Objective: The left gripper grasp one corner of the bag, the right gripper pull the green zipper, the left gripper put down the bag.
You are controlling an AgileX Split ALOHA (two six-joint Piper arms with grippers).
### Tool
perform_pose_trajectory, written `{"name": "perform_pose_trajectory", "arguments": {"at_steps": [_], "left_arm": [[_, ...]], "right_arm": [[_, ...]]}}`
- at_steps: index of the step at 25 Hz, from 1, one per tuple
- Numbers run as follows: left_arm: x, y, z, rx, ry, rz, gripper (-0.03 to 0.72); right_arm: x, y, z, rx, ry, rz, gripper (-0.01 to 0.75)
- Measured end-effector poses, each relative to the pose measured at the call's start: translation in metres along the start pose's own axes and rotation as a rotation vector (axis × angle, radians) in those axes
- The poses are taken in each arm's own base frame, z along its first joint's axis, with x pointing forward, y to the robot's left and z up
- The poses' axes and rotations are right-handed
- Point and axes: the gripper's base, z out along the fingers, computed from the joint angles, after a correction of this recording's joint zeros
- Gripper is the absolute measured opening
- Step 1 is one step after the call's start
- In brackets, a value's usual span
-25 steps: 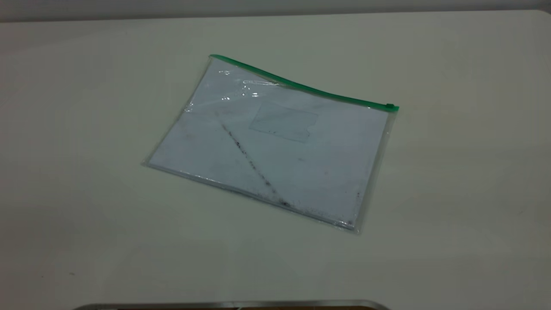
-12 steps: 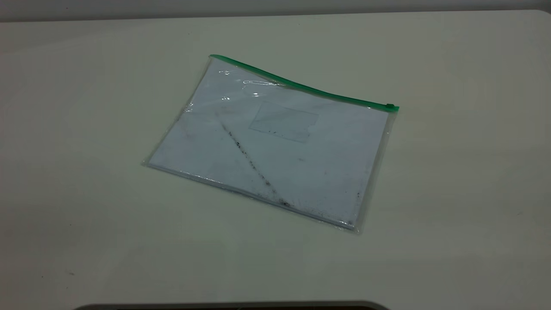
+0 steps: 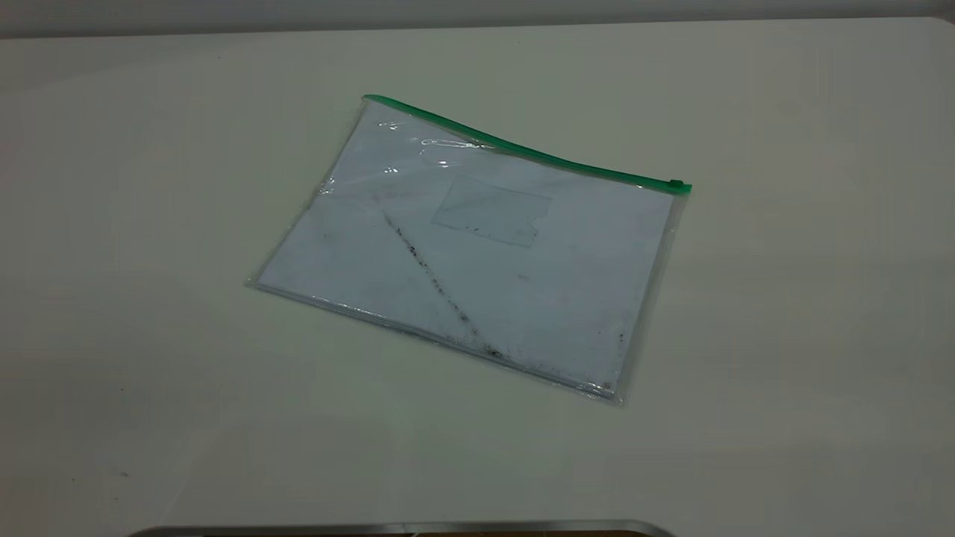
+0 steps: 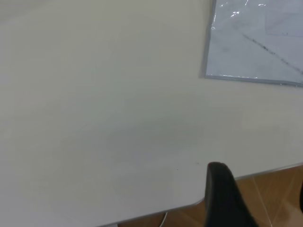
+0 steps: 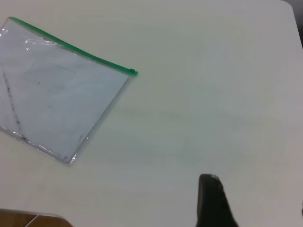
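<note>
Left tool (image 4: 265, 203), right tool (image 5: 251, 203): matte black, rounded tips.

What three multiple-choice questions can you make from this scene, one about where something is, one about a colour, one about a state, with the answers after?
1. Where is the slider tab on the green zipper?
A. At the end toward the right arm's side
B. At the end toward the left arm's side
C. Midway along the strip

2. What colour is the zip edge of the bag?
A. Red
B. Blue
C. Green

3. How is the bag resting?
A. Held up by one corner
B. Lying on the table, untouched
C. Hanging over the table's edge

Answers:
1 A, the tab sits at the strip's right end in the exterior view.
2 C, the strip is bright green in the exterior and right wrist views.
3 B, the bag lies on the tabletop with no gripper near it.
</note>
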Motion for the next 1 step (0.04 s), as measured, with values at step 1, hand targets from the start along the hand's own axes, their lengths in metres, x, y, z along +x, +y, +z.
{"name": "perform_pose_trajectory", "arguments": {"at_steps": [1], "left_arm": [[0.0,0.0,0.0,0.0,0.0,0.0,0.449]], "right_arm": [[0.0,0.0,0.0,0.0,0.0,0.0,0.483]]}}
